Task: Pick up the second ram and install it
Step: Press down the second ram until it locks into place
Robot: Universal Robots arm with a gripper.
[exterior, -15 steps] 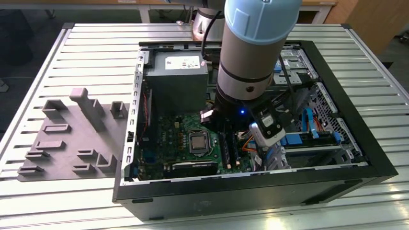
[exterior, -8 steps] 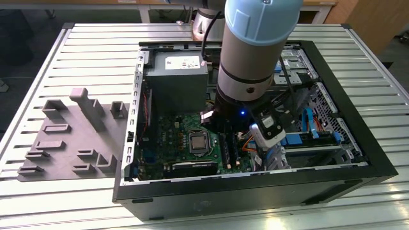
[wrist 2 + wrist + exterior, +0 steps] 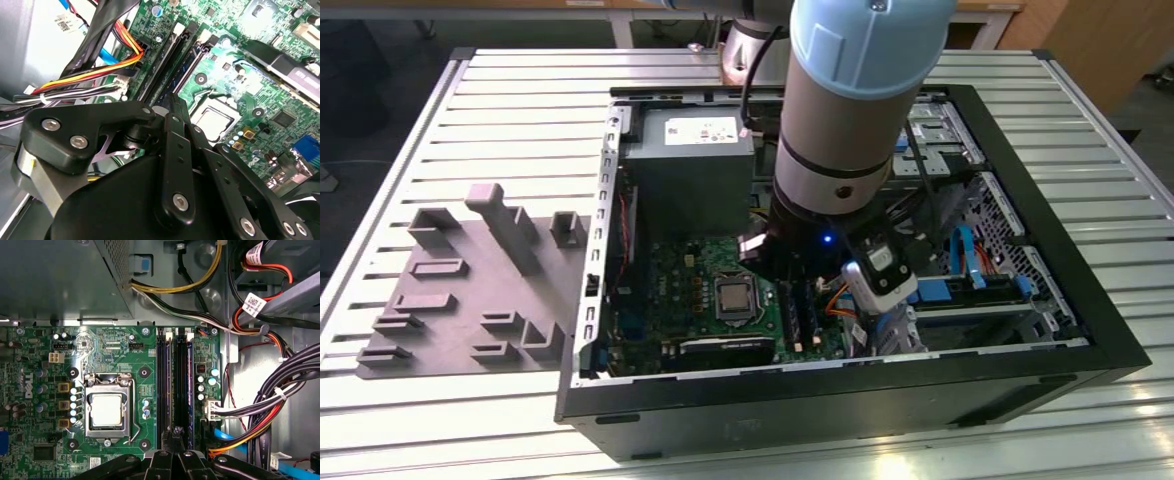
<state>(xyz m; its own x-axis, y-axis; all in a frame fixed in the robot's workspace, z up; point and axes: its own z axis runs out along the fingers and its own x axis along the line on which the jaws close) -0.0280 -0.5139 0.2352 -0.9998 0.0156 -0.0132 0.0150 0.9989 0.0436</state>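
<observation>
A dark-blue ram stands on edge in one of the long black memory slots on the green motherboard, beside the processor socket. It shows in the second wrist view as a blue strip. My gripper hangs low inside the open computer case, fingers drawn together, with nothing seen between them. Their tips sit over the near end of the slot rows, just beside that stick. In the exterior view the gripper is below the arm's wrist. I cannot tell whether the tips touch a stick.
The grey moulded holder tray lies on the slatted table at the exterior view's left, outside the case. A grey power-supply box fills the case's far corner. Bundled cables crowd the space beside the slots. The case wall runs along the front.
</observation>
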